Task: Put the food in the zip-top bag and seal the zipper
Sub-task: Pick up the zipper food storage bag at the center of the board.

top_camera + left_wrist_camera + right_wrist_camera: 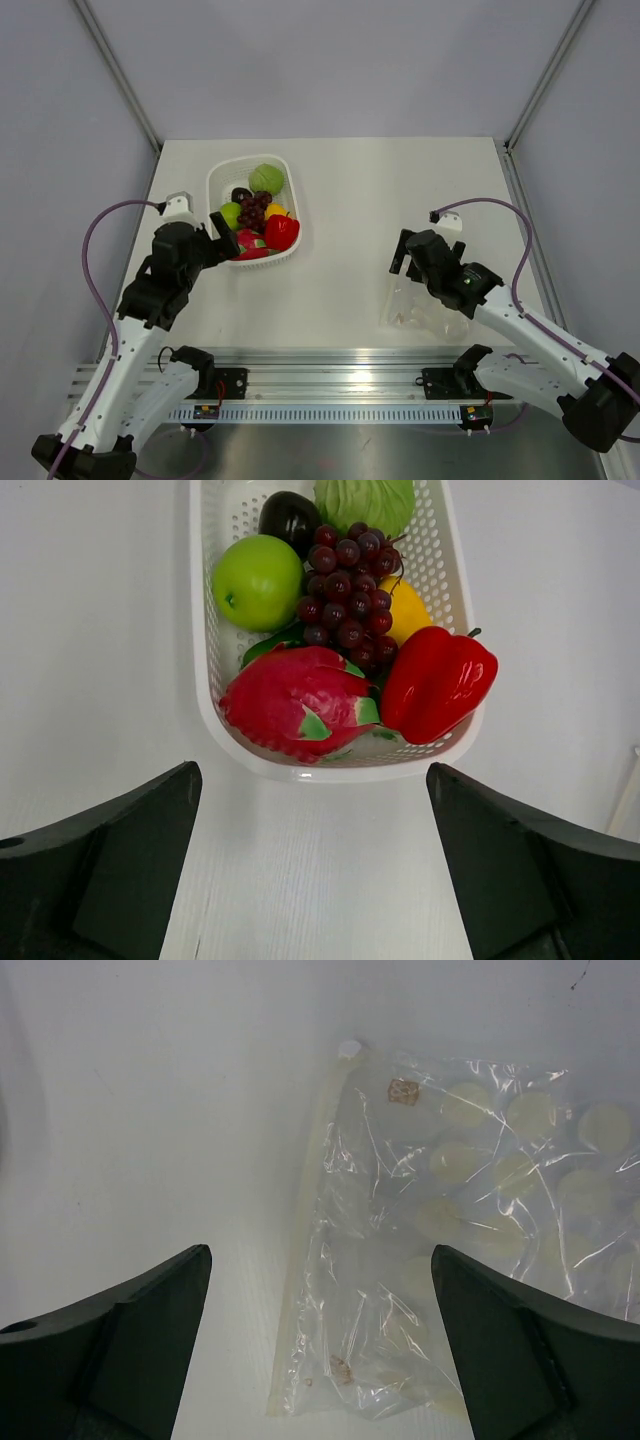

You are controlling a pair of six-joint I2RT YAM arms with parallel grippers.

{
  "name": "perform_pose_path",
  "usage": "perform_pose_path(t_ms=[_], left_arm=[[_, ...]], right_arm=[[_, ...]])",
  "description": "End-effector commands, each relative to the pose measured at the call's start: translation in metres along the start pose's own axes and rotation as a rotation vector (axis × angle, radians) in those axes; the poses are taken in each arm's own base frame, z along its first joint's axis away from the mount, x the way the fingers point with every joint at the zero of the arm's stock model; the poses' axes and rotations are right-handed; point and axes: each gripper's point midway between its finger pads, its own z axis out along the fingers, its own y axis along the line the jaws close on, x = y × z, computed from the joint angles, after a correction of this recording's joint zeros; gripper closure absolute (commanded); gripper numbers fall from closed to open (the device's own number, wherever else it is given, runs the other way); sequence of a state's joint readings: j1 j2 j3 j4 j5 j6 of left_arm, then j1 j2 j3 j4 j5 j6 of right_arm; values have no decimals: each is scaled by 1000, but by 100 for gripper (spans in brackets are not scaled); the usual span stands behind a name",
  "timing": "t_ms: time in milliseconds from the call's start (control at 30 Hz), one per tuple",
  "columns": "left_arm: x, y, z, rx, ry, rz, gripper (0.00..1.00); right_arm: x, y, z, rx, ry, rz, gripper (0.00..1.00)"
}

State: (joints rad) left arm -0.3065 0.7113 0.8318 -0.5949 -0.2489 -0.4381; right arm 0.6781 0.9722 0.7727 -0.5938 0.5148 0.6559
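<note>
The food lies in a white slotted basket: a red pepper, a pink dragon fruit, a grape bunch, a green apple, a yellow piece and a green cabbage. My left gripper is open and empty just before the basket's near rim. The zip-top bag lies flat on the table, also in the top view. Its zipper runs down its left edge. My right gripper is open and empty above that edge.
A dark aubergine lies at the basket's far end. Grey walls with metal posts enclose the white table. An aluminium rail runs along the near edge between the arm bases.
</note>
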Motion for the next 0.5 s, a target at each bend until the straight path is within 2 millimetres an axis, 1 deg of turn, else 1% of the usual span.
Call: perform_pose_path(t_ms=[0,33,100,167,200,233,267,333,400,433,467], left_arm=[[-18,-9,-5,21,-32,-27,1],[-14,-7,0,-3,-11,-30,1],[-14,-5,3,-30,6,-47,1],[-6,-3,9,-53,44,-40,1],[-4,-3,9,-58,56,-46,1],[-2,-3,10,-57,68,-42,1],[0,-4,12,-57,82,-40,1],[4,-8,12,-30,101,-30,1],[4,-14,11,6,90,-45,1],[9,-14,13,16,93,-52,1],[9,-16,13,26,87,-65,1]], right_arm=[[-5,-1,2,18,-31,26,1],[-3,-3,2,28,-22,20,1],[-3,-6,4,62,-17,20,1],[2,-12,7,110,11,-1,0],[2,-15,8,140,12,1,1],[7,-21,9,172,34,-16,1],[11,-22,13,201,55,-31,1],[14,-22,15,233,88,-44,1],[27,-23,24,271,149,-76,1],[32,-23,26,283,173,-87,1],[39,-23,32,302,203,-107,2]])
